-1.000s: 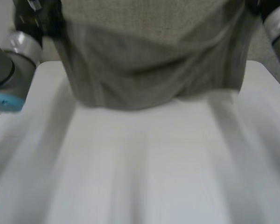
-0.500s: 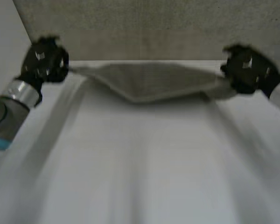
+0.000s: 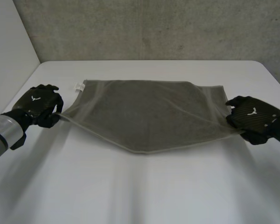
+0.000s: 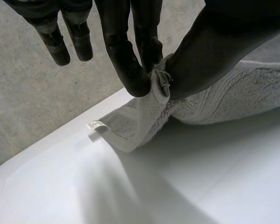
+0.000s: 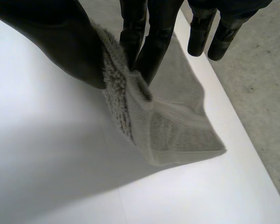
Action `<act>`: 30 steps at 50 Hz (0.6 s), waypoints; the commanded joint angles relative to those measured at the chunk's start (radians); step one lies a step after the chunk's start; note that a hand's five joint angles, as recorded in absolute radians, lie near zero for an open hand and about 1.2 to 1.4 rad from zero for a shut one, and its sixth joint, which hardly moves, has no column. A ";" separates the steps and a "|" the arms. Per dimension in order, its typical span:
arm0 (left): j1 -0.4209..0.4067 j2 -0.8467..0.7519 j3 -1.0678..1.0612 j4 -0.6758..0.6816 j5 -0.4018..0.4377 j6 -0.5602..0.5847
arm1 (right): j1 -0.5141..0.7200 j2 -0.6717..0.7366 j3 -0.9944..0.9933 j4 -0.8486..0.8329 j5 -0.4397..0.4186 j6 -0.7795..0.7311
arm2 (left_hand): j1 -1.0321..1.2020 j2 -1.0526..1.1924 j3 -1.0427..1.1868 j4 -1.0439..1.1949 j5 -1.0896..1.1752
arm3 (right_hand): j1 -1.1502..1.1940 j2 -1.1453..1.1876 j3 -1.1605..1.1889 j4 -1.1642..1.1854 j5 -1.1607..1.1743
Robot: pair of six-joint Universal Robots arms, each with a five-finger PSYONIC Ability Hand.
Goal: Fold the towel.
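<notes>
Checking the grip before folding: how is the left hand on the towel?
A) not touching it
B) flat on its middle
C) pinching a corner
C: in the left wrist view, the left hand pinches a corner of the towel between thumb and finger.

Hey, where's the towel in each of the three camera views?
Head view: towel spread mid-table between left hand and right hand, each holding a corner.
Left wrist view: towel corner pinched by the left hand, white label nearby.
Right wrist view: towel corner pinched by the right hand.
Shared landmark: the white table.
</notes>
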 commanded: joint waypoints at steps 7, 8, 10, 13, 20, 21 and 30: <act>0.080 0.258 -0.096 -0.222 0.108 -0.006 | -0.134 -0.188 0.124 0.230 -0.082 -0.293 | 0.124 0.052 -0.038 -0.047 0.060 | 0.101 0.061 0.015 0.028 0.067; 0.097 0.287 -0.108 -0.244 0.121 -0.005 | -0.168 -0.199 0.141 0.286 -0.105 -0.357 | 0.124 0.052 -0.038 -0.047 0.060 | 0.101 0.061 0.015 0.028 0.067; 0.115 0.313 -0.119 -0.265 0.133 -0.005 | -0.199 -0.204 0.158 0.351 -0.128 -0.425 | 0.124 0.052 -0.038 -0.047 0.060 | 0.101 0.061 0.015 0.028 0.067; 0.155 0.370 -0.145 -0.302 0.165 0.005 | -0.253 -0.205 0.190 0.493 -0.163 -0.575 | 0.124 0.052 -0.038 -0.047 0.060 | 0.101 0.061 0.015 0.028 0.067; 0.210 0.421 -0.159 -0.313 0.231 0.018 | -0.366 -0.188 0.169 0.638 -0.245 -0.735 | 0.124 0.052 -0.038 -0.047 0.060 | 0.101 0.061 0.015 0.028 0.067; 0.207 0.421 -0.147 -0.315 0.234 0.018 | -0.366 -0.188 0.168 0.638 -0.245 -0.735 | 0.124 0.052 -0.038 -0.047 0.060 | 0.101 0.061 0.015 0.028 0.067; 0.097 0.219 0.046 -0.298 0.202 0.008 | -0.244 0.053 -0.155 0.597 -0.297 -0.475 | 0.124 0.052 -0.038 -0.047 0.060 | 0.101 0.061 0.015 0.028 0.067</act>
